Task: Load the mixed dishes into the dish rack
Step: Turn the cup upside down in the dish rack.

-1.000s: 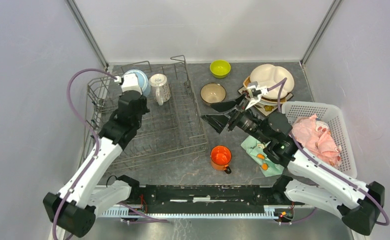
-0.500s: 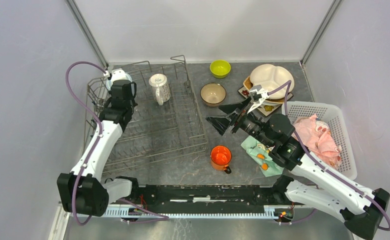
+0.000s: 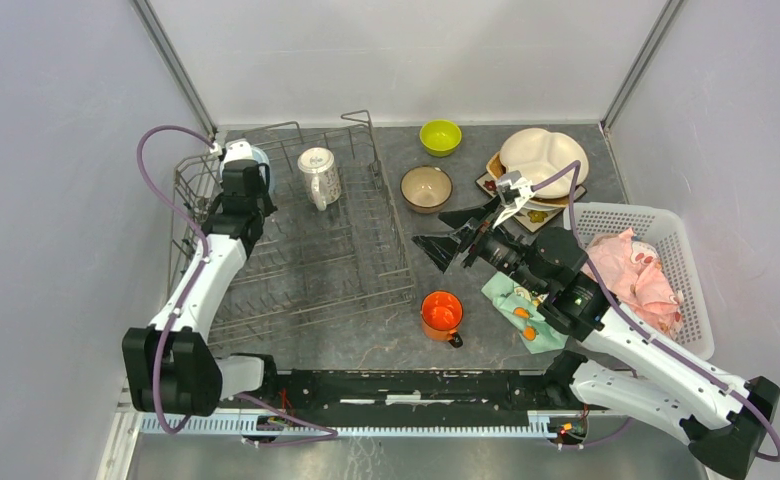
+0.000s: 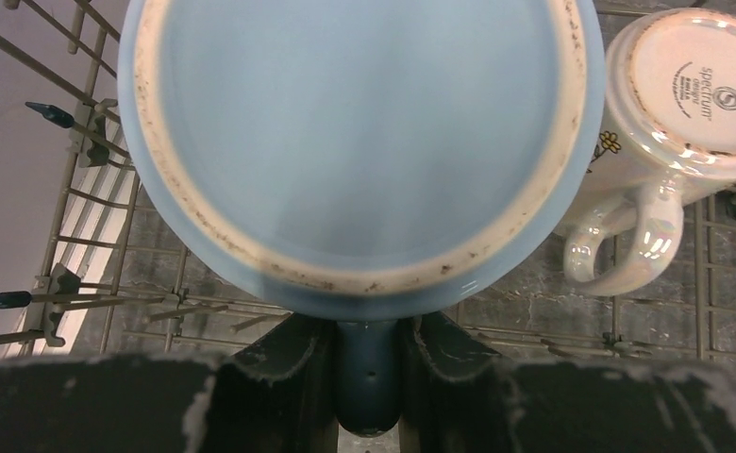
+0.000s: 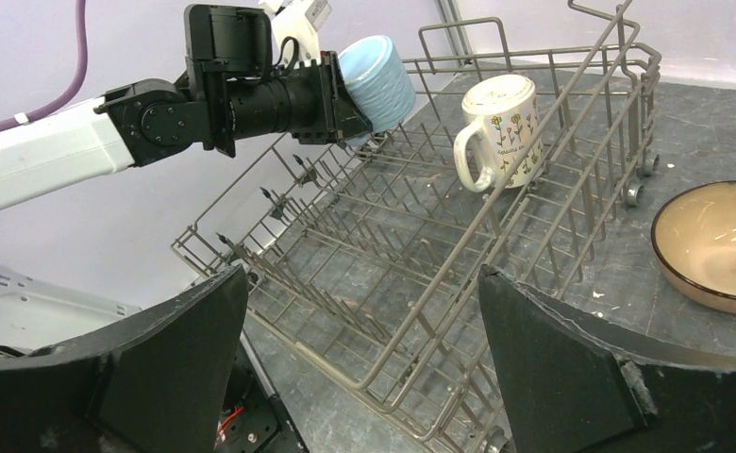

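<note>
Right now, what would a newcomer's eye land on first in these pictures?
The light-blue mug, bottom up, is clamped by its handle in the left fingers at the dish rack's far-left corner, beside an inverted white patterned mug. The right fingers gape wide and empty between rack and tan bowl. An orange mug stands alone off the rack's near-right corner.

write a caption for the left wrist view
Left gripper pinches the handle of a light-blue mug over the grey wire dish rack, beside a white flowered mug
</note>
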